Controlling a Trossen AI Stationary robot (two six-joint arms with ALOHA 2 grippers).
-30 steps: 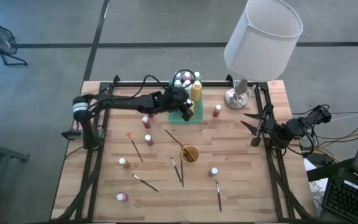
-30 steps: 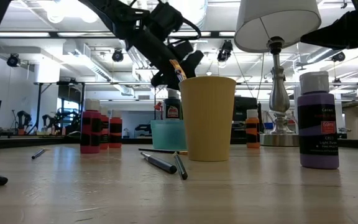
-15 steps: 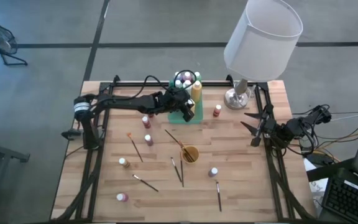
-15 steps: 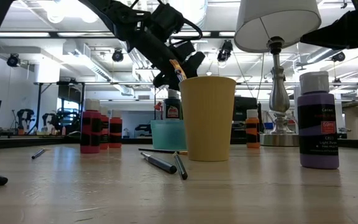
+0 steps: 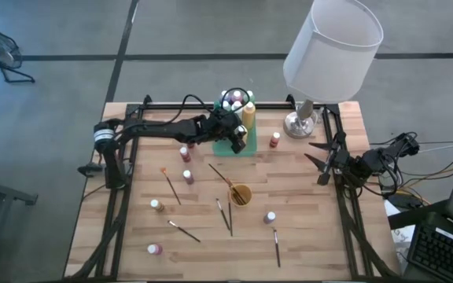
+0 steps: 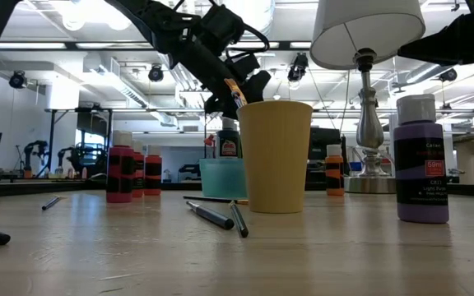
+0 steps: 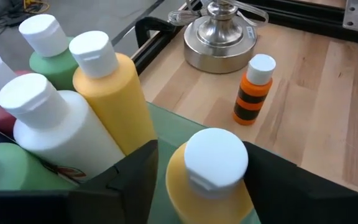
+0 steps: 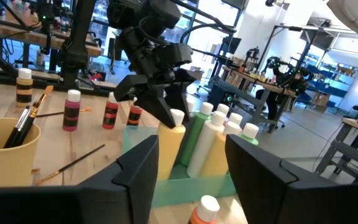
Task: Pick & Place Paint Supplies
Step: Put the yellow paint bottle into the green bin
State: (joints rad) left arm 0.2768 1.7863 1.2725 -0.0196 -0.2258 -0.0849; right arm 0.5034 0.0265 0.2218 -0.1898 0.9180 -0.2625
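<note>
A translucent green tray stands at the table's far middle and holds several paint bottles. My left gripper hangs over the tray, open. Its fingers stand on either side of a yellow bottle with a white cap that stands upright in the tray. I see no contact with it. More small bottles and thin brushes lie scattered on the wooden table. My right gripper waits open at the table's right edge, with nothing between its fingers.
A yellow cup with brushes in it stands mid-table. A lamp with a big white shade has its metal base at the far right, with an orange bottle beside it. Black frame rails run along the table's edges.
My left gripper has stayed over the tray. Its fingers have spread a little apart in the low view, off the yellow bottle, which stands in the tray.
</note>
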